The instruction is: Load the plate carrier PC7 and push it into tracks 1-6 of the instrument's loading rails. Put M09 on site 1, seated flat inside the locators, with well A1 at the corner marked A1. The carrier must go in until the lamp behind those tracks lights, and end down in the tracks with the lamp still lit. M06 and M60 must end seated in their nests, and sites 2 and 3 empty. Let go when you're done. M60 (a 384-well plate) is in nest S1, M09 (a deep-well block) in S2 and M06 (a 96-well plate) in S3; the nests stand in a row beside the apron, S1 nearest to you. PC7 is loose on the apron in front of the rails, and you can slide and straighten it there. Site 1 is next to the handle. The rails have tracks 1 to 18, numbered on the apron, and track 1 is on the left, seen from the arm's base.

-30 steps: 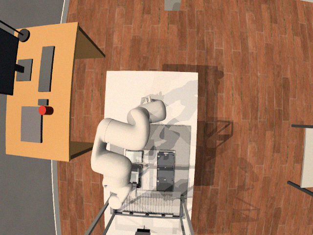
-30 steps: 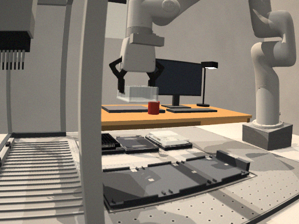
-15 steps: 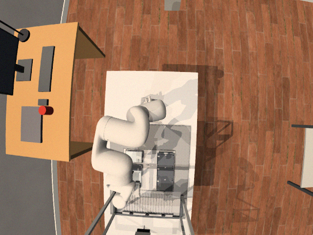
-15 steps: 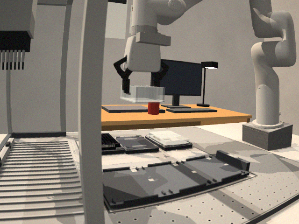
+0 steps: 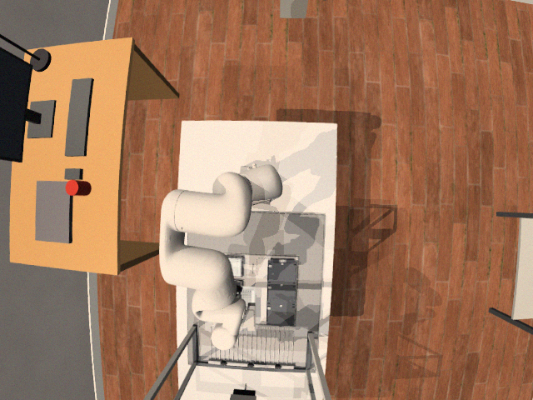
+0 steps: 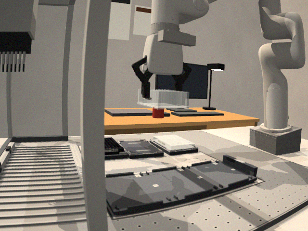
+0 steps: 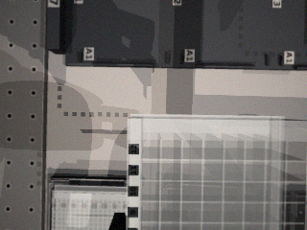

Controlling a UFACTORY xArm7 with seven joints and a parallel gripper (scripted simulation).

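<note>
My gripper (image 6: pixel 162 95) is shut on M09 (image 6: pixel 162 98), a clear deep-well block, and holds it level high above the deck. In the wrist view M09 (image 7: pixel 216 172) fills the lower right. The dark carrier PC7 (image 6: pixel 179 184) lies loose on the apron with all three sites bare, its handle (image 6: pixel 239 165) towards the arm's base. In the wrist view its near edge (image 7: pixel 144 34) runs along the top with A1 corner marks (image 7: pixel 89 54). M60 (image 6: pixel 173 142), a white plate, sits in nest S1 and shows in the wrist view (image 7: pixel 86 208) at lower left. Nest S2 (image 6: pixel 141 147) is bare. M06 (image 6: pixel 113 145) sits in S3, half hidden by a post.
The loading rails (image 6: pixel 42 179) lie left of the carrier. A grey gantry post (image 6: pixel 96 114) stands in front of the nests, with a pipetting head (image 6: pixel 15 42) above the rails. The arm's base (image 6: pixel 275 139) stands at right. An orange desk (image 6: pixel 179 119) is behind.
</note>
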